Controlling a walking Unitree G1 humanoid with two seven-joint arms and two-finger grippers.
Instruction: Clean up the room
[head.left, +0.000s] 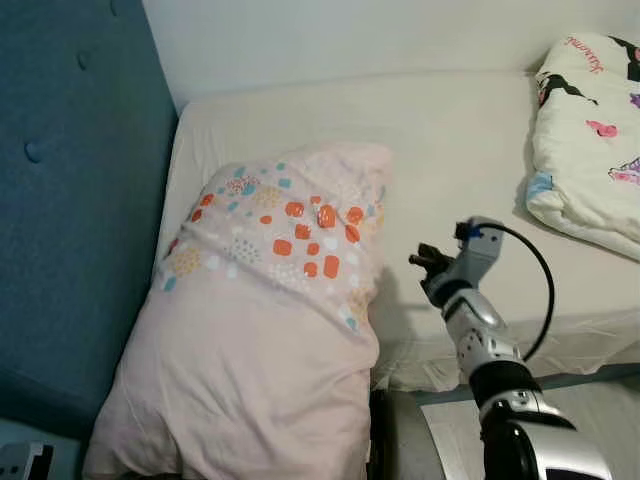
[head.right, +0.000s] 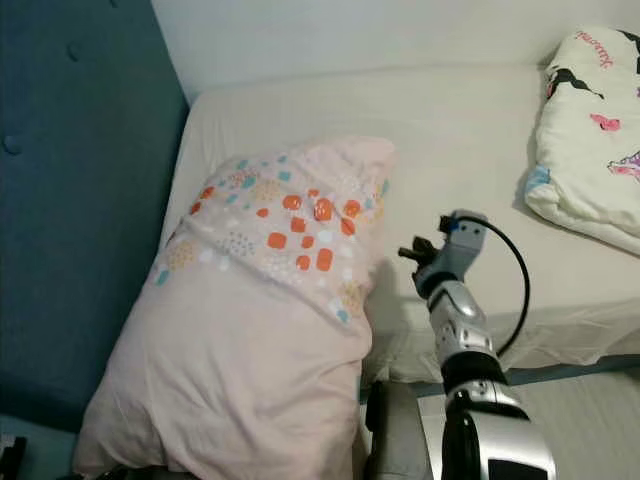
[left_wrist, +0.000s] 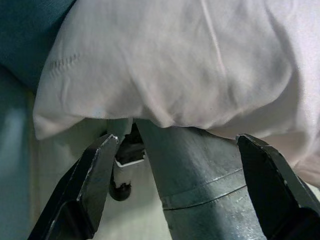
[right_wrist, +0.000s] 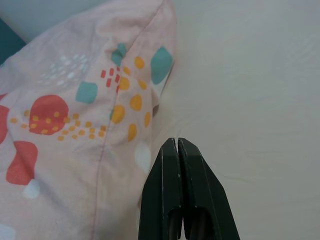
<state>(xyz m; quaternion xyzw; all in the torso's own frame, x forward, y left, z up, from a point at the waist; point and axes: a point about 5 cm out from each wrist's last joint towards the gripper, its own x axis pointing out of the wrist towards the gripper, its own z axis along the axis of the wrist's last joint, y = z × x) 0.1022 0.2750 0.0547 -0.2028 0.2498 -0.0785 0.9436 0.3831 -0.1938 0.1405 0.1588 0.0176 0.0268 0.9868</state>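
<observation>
A long pink pillow (head.left: 240, 380) lies on the left side of the bed, its near end hanging over the front edge. A patterned cloth with orange and teal shapes (head.left: 290, 225) covers its far half. My right gripper (head.left: 420, 262) hovers low over the sheet just right of the pillow. In the right wrist view, the right gripper (right_wrist: 177, 142) is shut with nothing in it, beside the pillow's patterned edge (right_wrist: 120, 100). My left gripper (left_wrist: 175, 142) is open just in front of the pillow's overhanging end (left_wrist: 170, 65), apart from it.
The bed's cream mattress (head.left: 450, 150) stretches to the right. A folded white quilt with cartoon prints (head.left: 590, 150) lies at its far right. A blue padded headboard (head.left: 70, 200) stands on the left. A grey rounded part of my body (left_wrist: 200, 165) sits under the pillow end.
</observation>
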